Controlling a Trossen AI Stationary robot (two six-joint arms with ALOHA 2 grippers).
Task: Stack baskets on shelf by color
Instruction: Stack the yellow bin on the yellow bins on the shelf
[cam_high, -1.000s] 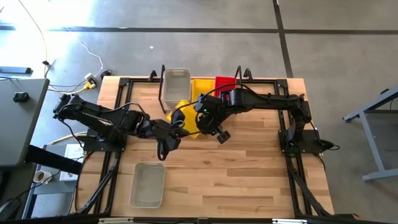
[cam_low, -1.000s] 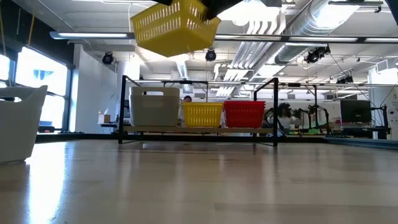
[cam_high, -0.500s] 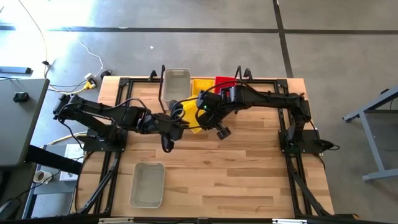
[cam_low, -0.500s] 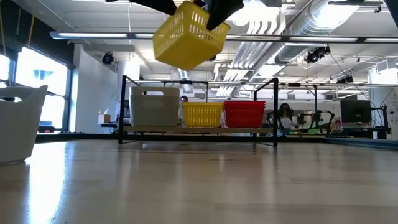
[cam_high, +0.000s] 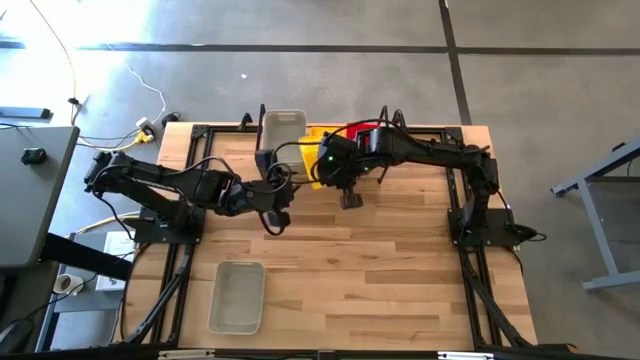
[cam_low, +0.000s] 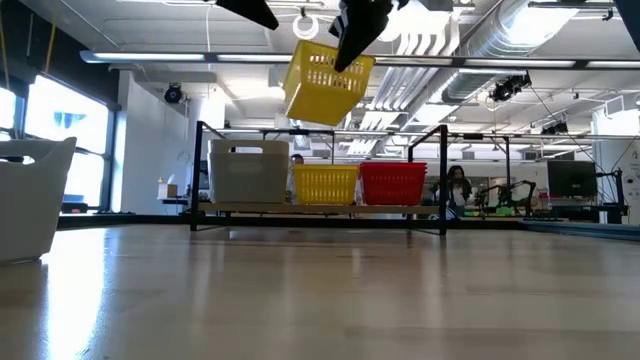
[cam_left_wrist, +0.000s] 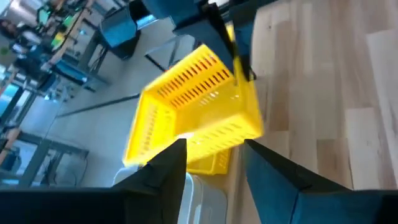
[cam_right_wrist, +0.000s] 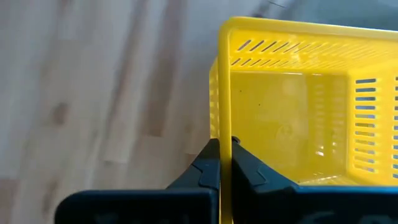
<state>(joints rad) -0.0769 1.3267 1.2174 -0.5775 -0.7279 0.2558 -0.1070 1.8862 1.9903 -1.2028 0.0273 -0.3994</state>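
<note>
A yellow basket hangs tilted in the air in front of the shelf, with my right gripper shut on it. It also shows in the left wrist view. My left gripper is open just short of it, touching nothing; from above it is at mid-table. On the shelf stand a grey-white basket, a yellow one and a red one, each on its bottom. My right gripper holds the yellow basket by the top rim of one wall, one finger inside the basket and one outside. The fingers come from above. The basket hangs below them, tipped to one side, clear of the table and the shelf.
Another grey-white basket sits open side up on the table near the left front; the low view shows it at the left. Black arm-mount frames run along both sides. Bare wood lies between them.
My left gripper has opened and let go of the yellow basket. My right gripper has shut on its rim and carried it toward the far edge and the shelf. The basket has tipped steeper and now hangs from the right gripper alone.
</note>
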